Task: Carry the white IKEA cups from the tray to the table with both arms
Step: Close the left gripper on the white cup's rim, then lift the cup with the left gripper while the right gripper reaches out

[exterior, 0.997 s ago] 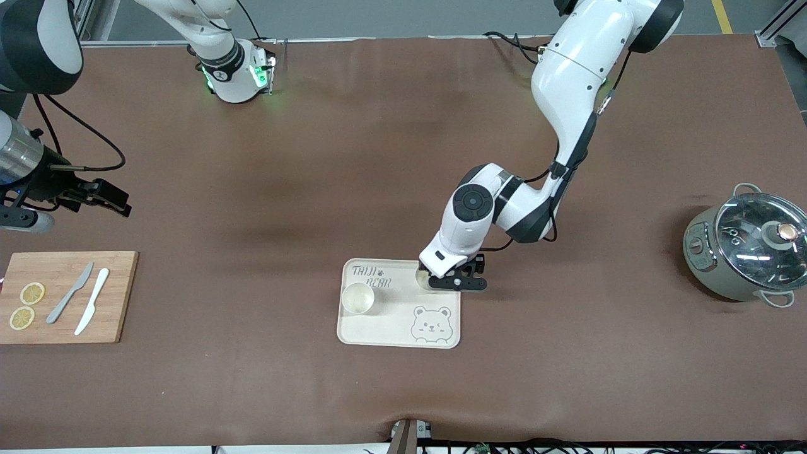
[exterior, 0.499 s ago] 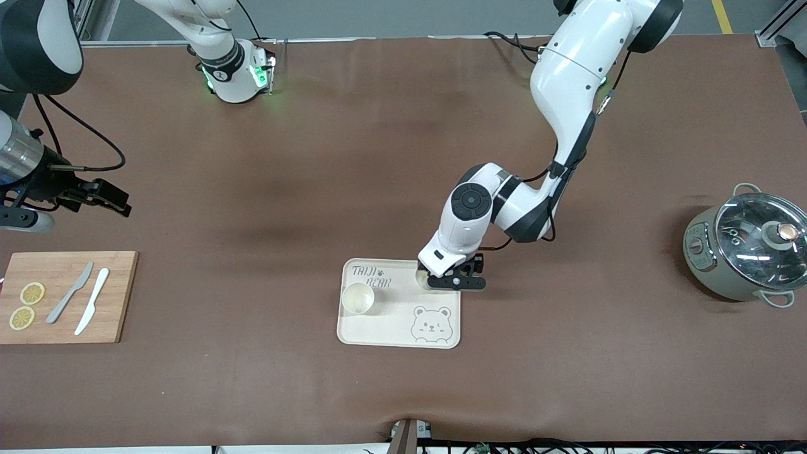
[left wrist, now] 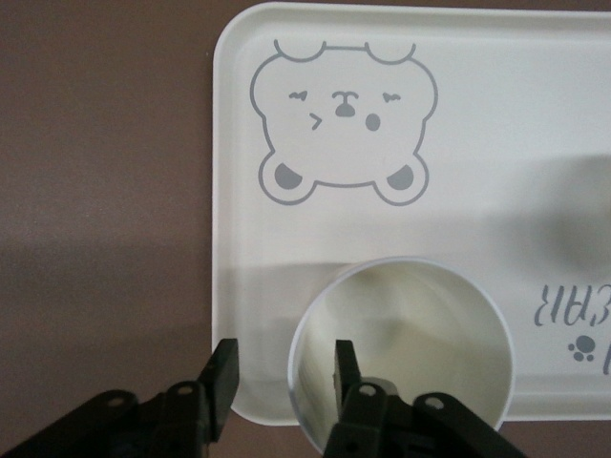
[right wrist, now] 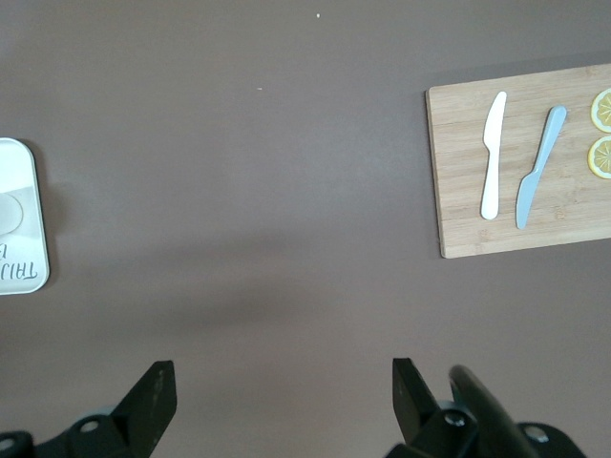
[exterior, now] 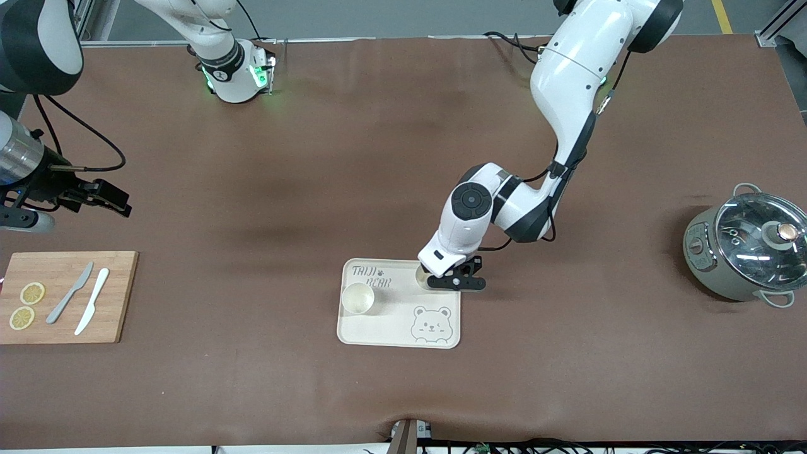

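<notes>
Flanking tray point(exterior: 403, 328), pot point(exterior: 744, 252), cutting board point(exterior: 113, 296), left gripper point(exterior: 455, 282) over cup point(left wrist: 401, 353)

We see a wide brown table point(exterior: 328, 157) and a strip of grey floor point(exterior: 391, 16) along its edge.

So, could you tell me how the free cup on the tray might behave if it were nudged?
The cup looks rigid and probably light, being small and empty. Its smooth wall on the glossy tray suggests it would slide; a high push might tip it, and, being round, it could roll.
</notes>
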Robot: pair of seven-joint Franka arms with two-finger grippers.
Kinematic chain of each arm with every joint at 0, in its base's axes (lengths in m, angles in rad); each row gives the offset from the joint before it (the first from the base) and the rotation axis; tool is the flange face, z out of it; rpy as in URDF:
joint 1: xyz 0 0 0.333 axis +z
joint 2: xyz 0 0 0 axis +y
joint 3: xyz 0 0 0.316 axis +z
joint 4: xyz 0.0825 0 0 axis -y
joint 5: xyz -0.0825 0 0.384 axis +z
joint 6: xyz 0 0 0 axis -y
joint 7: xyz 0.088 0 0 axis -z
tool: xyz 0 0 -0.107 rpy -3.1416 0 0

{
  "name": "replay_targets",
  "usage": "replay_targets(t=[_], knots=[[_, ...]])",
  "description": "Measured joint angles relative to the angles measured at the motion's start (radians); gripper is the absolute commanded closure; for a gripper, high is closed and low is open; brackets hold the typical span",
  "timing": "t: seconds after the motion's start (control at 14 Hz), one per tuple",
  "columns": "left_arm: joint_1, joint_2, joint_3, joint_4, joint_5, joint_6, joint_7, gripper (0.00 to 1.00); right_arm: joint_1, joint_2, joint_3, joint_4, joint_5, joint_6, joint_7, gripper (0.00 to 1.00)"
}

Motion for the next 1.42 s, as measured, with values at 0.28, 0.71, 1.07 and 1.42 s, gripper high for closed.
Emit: replay_targets(t=[0.28,0.71,1.07,1.42], knots=[[0.000,0.000,0.000,0.001,0.000,0.002,-0.025,1.00,0.000,0.001,0.000,0.000,0.000,0.000,0.000,0.00],[-0.002,0.000,0.000,0.003,0.000,0.003,-0.032,1.00,0.000,0.001,0.000,0.000,0.000,0.000,0.000,0.00],[0.007,-0.020,0.002,0.018,0.001,-0.009,-0.032,1.00,0.000,0.002,0.000,0.000,0.000,0.000,0.000,0.00],[0.031,-0.097,0.003,0.013,0.004,-0.156,0.026,1.00,0.000,0.002,0.000,0.000,0.000,0.000,0.000,0.00]])
